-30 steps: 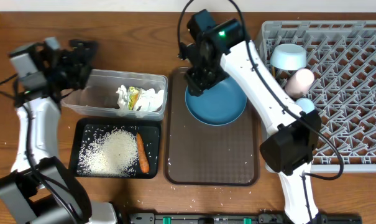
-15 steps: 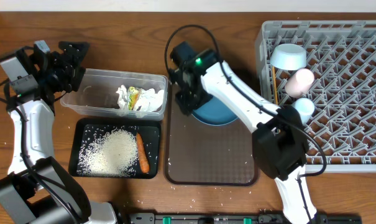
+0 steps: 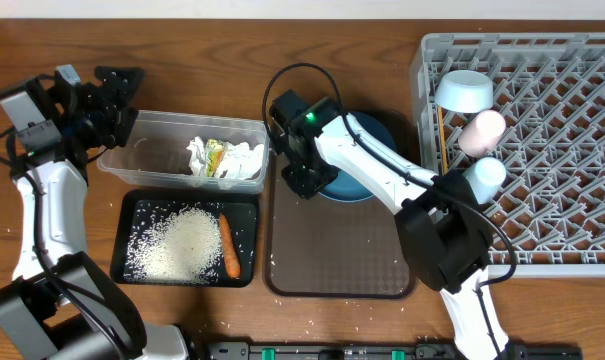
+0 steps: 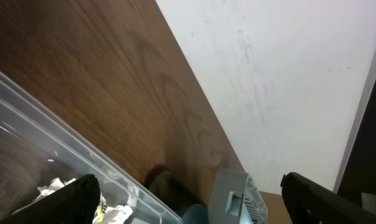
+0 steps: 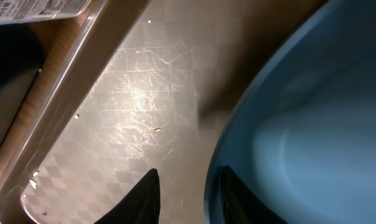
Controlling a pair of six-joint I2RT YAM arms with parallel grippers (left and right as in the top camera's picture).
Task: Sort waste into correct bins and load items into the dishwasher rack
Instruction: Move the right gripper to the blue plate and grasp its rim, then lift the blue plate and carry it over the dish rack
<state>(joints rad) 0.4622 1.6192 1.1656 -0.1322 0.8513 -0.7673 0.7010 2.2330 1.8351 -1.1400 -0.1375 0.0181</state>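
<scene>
**Q:** Right gripper (image 5: 186, 200), state?

**A:** Jaws are recorded as parted. The fingers are set astride the rim of the blue plate (image 5: 299, 124), and a gap is seen between one finger and the rim, so nothing is grasped. The brown tray (image 5: 132, 93) is seen directly beneath the fingers.

**Q:** Further out?

**A:** On the side away from the plate, a clear tub (image 3: 147, 150) is noted near the gripper, with tissues (image 3: 244, 160) and a wrapper (image 3: 216, 155) inside. Next to the tub, a black tray (image 3: 244, 212) holds rice (image 3: 177, 245) and a carrot (image 3: 227, 245). Beyond the plate, the rack (image 3: 562, 150) carries a bowl (image 3: 464, 90), a pink cup (image 3: 484, 130) and a light blue cup (image 3: 485, 172).

**Q:** Left gripper (image 4: 200, 196)?

**A:** Spread wide, nothing held. It is seen at the tub's outer end, well apart from the plate.
</scene>
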